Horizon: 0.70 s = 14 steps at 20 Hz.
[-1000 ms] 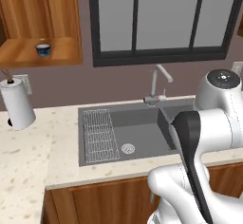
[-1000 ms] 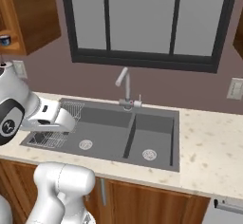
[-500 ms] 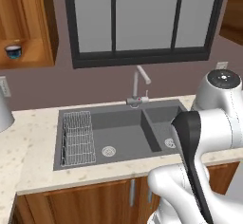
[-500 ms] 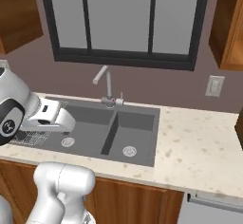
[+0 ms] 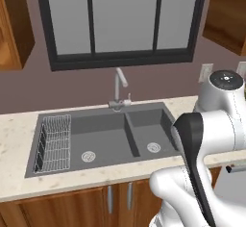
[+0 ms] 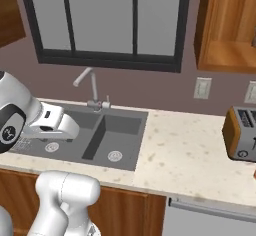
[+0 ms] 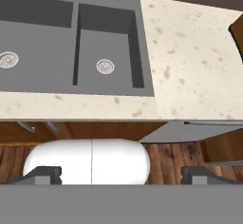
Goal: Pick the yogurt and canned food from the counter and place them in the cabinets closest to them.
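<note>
Speckled beige stone worktop (image 6: 185, 150) around a matte grey double-basin sink (image 5: 103, 142); reddish-brown wooden cabinets (image 6: 227, 25) far right above a boxy toaster (image 6: 241, 132). Small dark fingers (image 7: 43, 174) spread wide, holding nothing.

The speckled beige desk (image 6: 185, 155) is running along the wall under the window, with a grey double sink (image 5: 103, 139) set into it and a steel faucet (image 5: 118, 90) rising at the sink's back edge. A wire rack (image 5: 54, 143) is sitting in the left basin. A brown toaster (image 6: 240, 134) is standing on the desk well right of the sink.
</note>
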Tool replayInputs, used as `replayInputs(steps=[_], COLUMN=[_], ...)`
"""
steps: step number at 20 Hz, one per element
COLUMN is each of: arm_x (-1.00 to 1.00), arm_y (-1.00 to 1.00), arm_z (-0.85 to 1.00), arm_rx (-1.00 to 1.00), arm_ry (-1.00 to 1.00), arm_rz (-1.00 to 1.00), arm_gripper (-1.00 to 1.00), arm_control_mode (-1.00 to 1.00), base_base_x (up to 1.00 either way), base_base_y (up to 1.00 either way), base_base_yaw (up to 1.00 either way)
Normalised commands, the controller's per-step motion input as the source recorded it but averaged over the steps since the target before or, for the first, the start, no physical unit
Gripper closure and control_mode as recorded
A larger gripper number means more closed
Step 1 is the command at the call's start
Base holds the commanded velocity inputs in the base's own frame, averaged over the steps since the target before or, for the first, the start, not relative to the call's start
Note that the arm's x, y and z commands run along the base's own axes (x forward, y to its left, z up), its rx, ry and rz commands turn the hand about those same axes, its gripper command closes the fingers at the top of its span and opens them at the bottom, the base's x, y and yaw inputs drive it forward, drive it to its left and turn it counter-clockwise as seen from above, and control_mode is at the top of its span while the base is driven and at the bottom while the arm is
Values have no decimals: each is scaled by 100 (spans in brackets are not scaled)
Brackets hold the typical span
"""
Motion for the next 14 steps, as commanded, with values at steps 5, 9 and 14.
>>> replayInputs(steps=[5,9,14], arm_x=[0,0,0], arm_y=[0,0,0], arm_z=[0,0,0], arm_rx=[0,0,0], arm_ry=[0,0,0], arm_rz=[0,0,0], arm_gripper=[-100,-100,-100], arm_control_mode=[100,100,100], base_base_x=[-4,-1,0], base_base_y=[-55,-54,-55], base_base_yaw=[-3,-2,-3])
